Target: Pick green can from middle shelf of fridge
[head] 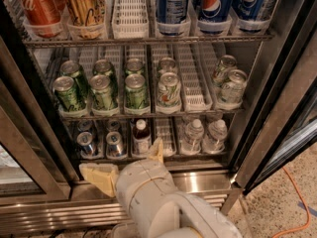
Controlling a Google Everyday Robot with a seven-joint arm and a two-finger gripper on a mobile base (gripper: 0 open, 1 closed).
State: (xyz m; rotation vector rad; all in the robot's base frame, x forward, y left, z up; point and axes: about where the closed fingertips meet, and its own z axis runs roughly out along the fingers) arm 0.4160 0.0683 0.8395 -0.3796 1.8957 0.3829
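Observation:
The fridge [277,113] stands open before me. Its middle shelf [148,114] is a wire rack with white lane trays. Dark green cans stand in three lanes at its left, the front ones being a left can [68,94], a middle can [103,92] and a right can [135,90]. A paler white-and-green can [169,89] is next to them, and silver-white cans [232,86] stand at the right. My gripper [129,165] is below the shelf, in front of the bottom rack. It is open and empty, with its yellowish fingers [100,178] spread wide.
The top rack holds a red can [37,6], a gold can [85,6] and blue Pepsi cans [215,4]. The bottom rack holds silver cans [86,144] and small bottles [192,134]. An orange cable [297,202] lies on the floor at the right.

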